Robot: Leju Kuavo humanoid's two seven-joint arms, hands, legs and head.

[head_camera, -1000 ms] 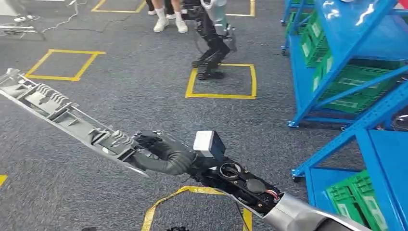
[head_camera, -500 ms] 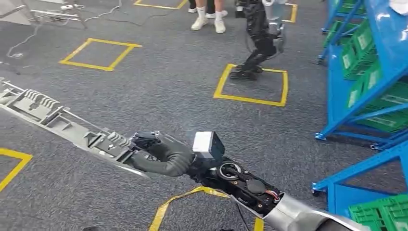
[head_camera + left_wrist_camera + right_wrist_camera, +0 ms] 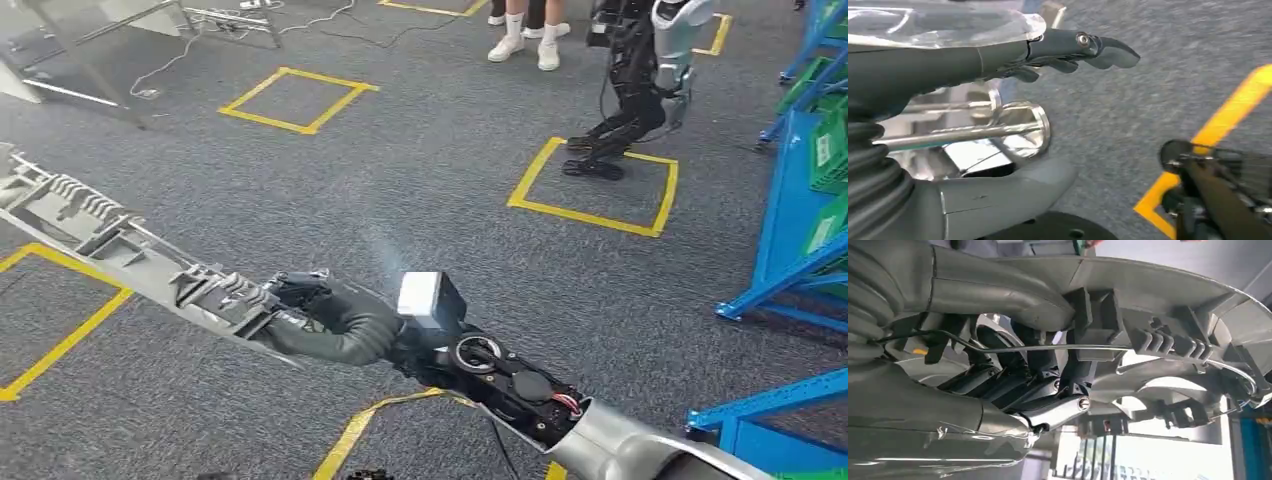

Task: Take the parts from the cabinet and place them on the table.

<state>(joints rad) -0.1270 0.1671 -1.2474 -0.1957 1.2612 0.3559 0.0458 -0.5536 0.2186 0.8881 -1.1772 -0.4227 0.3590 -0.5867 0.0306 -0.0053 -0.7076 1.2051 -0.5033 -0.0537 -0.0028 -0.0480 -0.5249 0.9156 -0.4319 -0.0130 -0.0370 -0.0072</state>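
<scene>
Right hand: now the right hand (image 3: pixel 312 318) grips one end of the long grey ribbed plastic part (image 3: pixel 120 248), fingers (image 3: pixel 1045 390) wrapped round it.
Part: held out over grey carpet (image 3: pixel 420 200), above yellow floor markings (image 3: pixel 62 340).
Left hand: the left hand (image 3: pixel 998 100) hangs with fingers apart, holding nothing.
Beyond: another robot (image 3: pixel 640 80), a person's white shoes (image 3: pixel 525 50), blue racks (image 3: pixel 790 250).

The left hand (image 3: pixel 1013 100) hangs over grey carpet (image 3: pixel 1158 85), holding nothing — fingers (image 3: pixel 1098 47) stretched out, thick thumb (image 3: pixel 1013 187) apart from them. A yellow tape line (image 3: pixel 1228 115) crosses the carpet — blurred dark robot parts overlap it.
</scene>
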